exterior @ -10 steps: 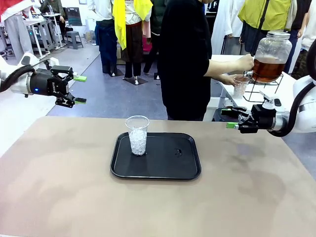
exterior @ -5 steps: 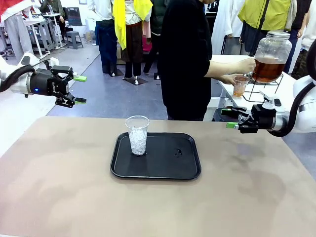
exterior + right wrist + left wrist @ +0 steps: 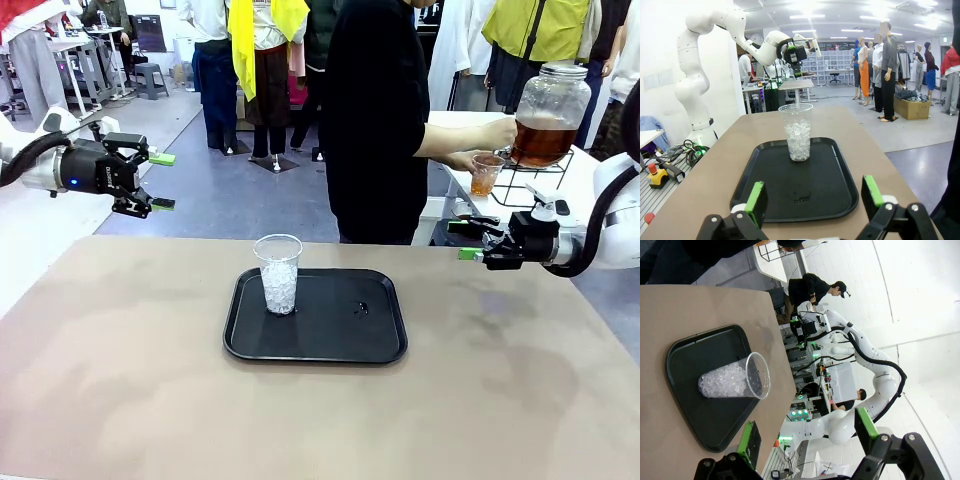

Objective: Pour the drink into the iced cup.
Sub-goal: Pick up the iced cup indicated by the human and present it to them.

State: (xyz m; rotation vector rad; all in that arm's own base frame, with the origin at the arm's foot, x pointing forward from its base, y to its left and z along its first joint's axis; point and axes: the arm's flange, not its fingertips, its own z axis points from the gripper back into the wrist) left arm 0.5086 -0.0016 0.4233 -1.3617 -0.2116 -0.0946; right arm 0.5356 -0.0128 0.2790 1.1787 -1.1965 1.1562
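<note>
A clear plastic iced cup (image 3: 278, 272) (image 3: 735, 381) (image 3: 798, 131) stands upright on the left part of a black tray (image 3: 340, 330) (image 3: 695, 352) (image 3: 830, 185), half full of ice. Behind the table a person in black holds a small cup (image 3: 486, 172) under the tap of a large glass jar (image 3: 549, 112). The jar holds the amber drink (image 3: 543, 140), and some is in the small cup. My left gripper (image 3: 160, 181) (image 3: 805, 437) hovers open at the far left, off the table. Open too, my right gripper (image 3: 466, 240) (image 3: 812, 197) hangs at the table's right edge, pointing at the tray.
The jar sits on a black wire stand (image 3: 530, 185) on a white side table (image 3: 590, 180) at the back right. A small wet spot (image 3: 361, 308) marks the tray. Several mannequins stand farther back. The brown tabletop (image 3: 150, 370) is bare around the tray.
The small cup under the tap has filled with more amber liquid. Both arms and the iced cup have stayed still.
</note>
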